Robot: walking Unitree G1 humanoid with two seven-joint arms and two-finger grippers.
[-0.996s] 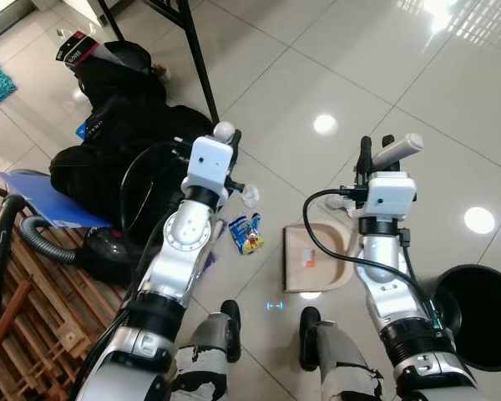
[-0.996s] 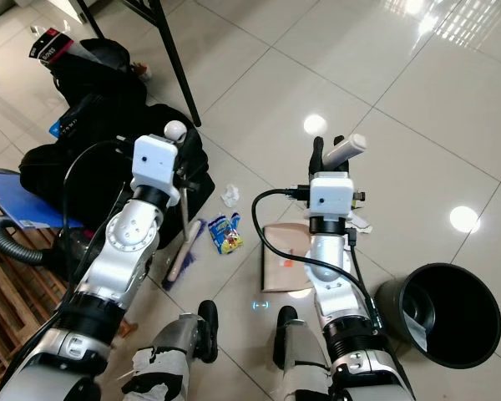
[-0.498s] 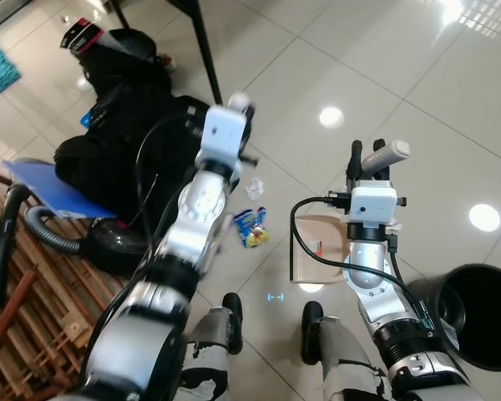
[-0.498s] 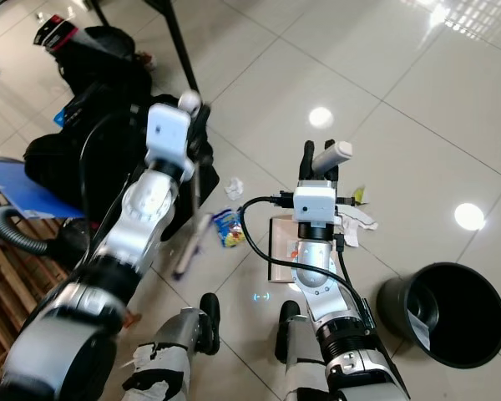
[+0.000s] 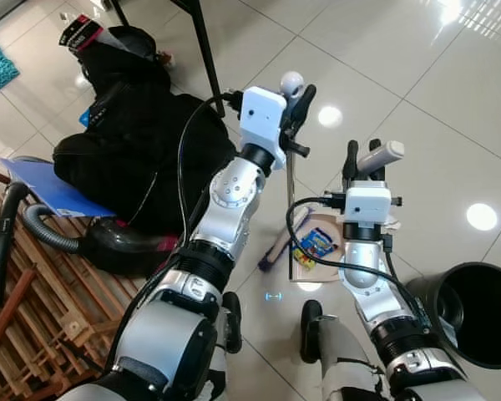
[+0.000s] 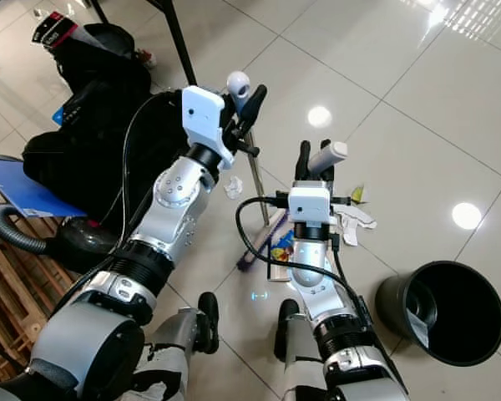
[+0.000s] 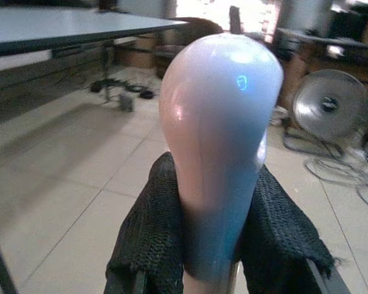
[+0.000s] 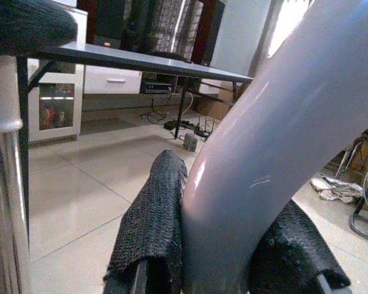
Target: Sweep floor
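Broom in my left gripper, dustpan in my right, on the tiled floor (image 5: 451, 109).

My two wrist views show what the head views hide: my left gripper (image 7: 211, 257) pinches the pale rounded top of the one broom (image 5: 290, 180), and my right gripper (image 8: 224, 257) pinches the grey handle of the one dustpan (image 5: 296, 266). From above, the broom's bristles (image 5: 277, 251) sit near my feet, just left of the dustpan, where one blue-and-yellow snack packet (image 5: 315, 245) lies; its print is too small to read. One black bin (image 6: 441, 311) stands to the right. Two white scraps (image 6: 351, 217) (image 6: 232, 188) lie on the tiles. Far left lie black bags (image 5: 125, 134) and a vacuum cleaner (image 5: 108, 242).
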